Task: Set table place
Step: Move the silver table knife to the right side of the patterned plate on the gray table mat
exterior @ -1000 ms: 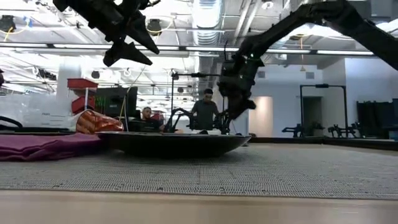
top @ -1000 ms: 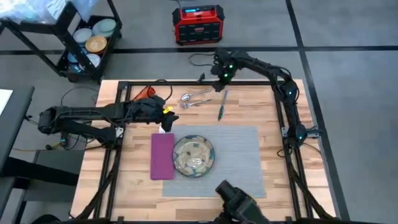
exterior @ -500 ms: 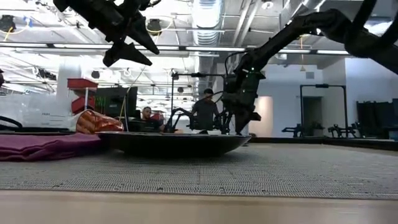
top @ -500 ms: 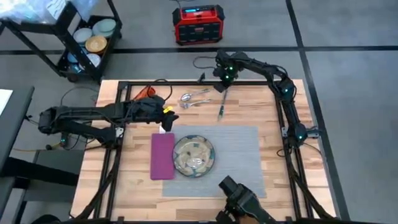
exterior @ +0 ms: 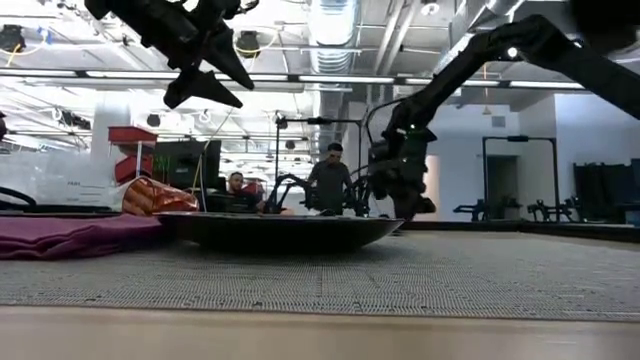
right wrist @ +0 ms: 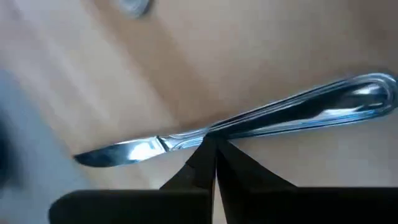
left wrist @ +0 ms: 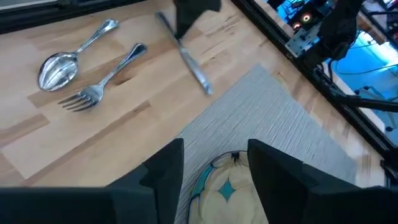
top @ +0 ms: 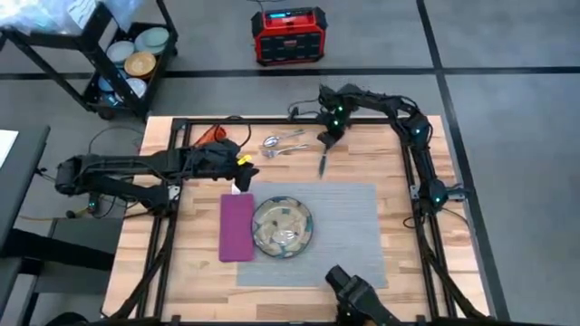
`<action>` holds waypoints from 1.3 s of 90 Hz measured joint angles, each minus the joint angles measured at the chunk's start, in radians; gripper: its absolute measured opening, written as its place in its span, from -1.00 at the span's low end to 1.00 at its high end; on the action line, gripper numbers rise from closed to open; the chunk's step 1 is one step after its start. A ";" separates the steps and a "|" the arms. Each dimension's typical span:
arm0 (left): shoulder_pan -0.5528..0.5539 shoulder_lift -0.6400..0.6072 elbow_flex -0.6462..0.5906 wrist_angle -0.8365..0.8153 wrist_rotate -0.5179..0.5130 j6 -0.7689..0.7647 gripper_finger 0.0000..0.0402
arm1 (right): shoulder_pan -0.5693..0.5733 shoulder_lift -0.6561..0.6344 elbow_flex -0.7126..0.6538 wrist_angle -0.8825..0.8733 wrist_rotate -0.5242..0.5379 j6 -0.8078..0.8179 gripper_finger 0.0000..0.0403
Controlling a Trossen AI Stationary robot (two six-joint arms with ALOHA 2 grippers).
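The knife (top: 322, 164) lies flat on the bench (top: 190, 263), just beyond the far edge of the grey placemat (top: 349, 231) and right of the fork (top: 288, 149) and spoon (top: 275, 140). Judged rigid, thin, smooth and slippery; best gripped across the handle. The right gripper (top: 329, 136) is at the handle's far end, fingers closed together and empty. The left gripper (top: 237, 172) hovers far-left of the plate (top: 282, 227), fingers open

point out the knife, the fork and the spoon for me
knife (left wrist: 189, 62), left wrist view, middle of the blade
fork (left wrist: 102, 84), left wrist view, neck just behind the tines
spoon (left wrist: 57, 68), left wrist view, centre of the bowl
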 joint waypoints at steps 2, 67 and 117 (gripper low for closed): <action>0.000 0.000 0.000 0.000 0.000 -0.001 -0.19 | 0.006 -0.012 -0.024 -0.020 -0.025 -0.004 -1.00; 0.000 0.000 0.000 -0.003 -0.001 0.008 -0.19 | 0.070 -0.335 -0.390 0.189 0.200 0.067 -1.00; 0.000 0.000 0.000 -0.024 -0.001 0.015 -0.19 | 0.171 -0.582 -0.591 0.180 0.132 0.123 -1.00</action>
